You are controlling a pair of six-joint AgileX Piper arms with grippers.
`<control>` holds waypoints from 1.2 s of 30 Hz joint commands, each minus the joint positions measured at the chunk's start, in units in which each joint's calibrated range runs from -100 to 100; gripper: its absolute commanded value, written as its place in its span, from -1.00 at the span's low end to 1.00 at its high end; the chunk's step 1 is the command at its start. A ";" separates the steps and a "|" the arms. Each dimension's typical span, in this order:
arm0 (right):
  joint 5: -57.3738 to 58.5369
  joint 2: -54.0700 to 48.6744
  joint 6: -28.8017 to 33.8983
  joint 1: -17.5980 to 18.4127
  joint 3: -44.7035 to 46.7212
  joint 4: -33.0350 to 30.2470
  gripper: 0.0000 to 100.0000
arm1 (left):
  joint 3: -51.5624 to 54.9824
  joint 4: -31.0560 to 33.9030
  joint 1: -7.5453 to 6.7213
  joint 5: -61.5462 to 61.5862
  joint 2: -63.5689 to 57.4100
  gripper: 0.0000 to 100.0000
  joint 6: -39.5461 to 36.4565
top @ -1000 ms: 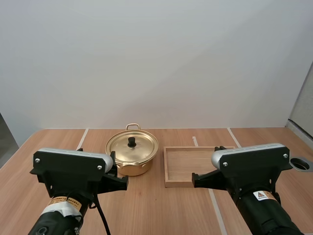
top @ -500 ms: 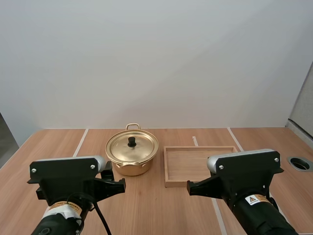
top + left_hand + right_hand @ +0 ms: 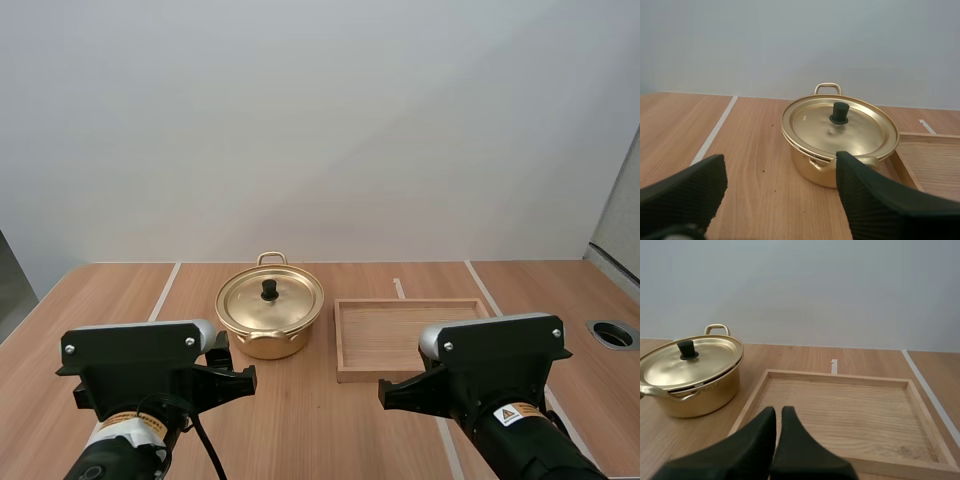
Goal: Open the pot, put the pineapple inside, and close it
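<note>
A golden pot [image 3: 270,312] stands at the table's middle with its lid [image 3: 838,125] on, black knob [image 3: 840,112] upright. My left gripper [image 3: 780,197] hovers in front of the pot, well short of it. It is open, and its fingers [image 3: 687,192] stand wide apart with nothing between them. To the pot's right lies an empty wooden tray [image 3: 340,345]. My right gripper [image 3: 778,415] is shut on nothing, its tips together as one wedge near the tray's [image 3: 850,410] front rim. The pot [image 3: 690,372] stands to its left.
My left arm [image 3: 145,375] and right arm [image 3: 495,375] hang low over the table's near part. A round hole [image 3: 615,335] sits in the tabletop at the far right. Pale strips run along the wooden table [image 3: 300,420].
Both arms have dropped lower and drawn back toward the near edge, the right one still drifting slightly. Pot, lid and tray have not moved.
</note>
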 commanded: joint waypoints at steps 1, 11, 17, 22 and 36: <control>-0.72 -0.42 1.25 -0.46 0.00 -0.25 -0.82 | 0.00 0.58 0.01 -0.02 -0.42 1.00 -0.68; -7.55 -0.42 31.91 -0.46 0.00 -32.09 -0.82 | 0.00 0.58 0.00 -0.20 -0.42 1.00 -0.68; -4.70 -0.42 39.88 -0.39 0.00 -39.14 -0.82 | 0.00 -0.31 0.00 -0.03 -0.42 1.00 -0.68; -2.30 -0.42 36.68 -0.32 0.00 -40.36 -0.83 | 0.00 -0.31 0.00 0.28 -0.42 1.00 -0.68; -1.34 -0.42 37.07 -0.02 0.00 -40.87 -1.00 | 0.00 -0.31 0.00 0.06 -0.42 -1.00 -0.40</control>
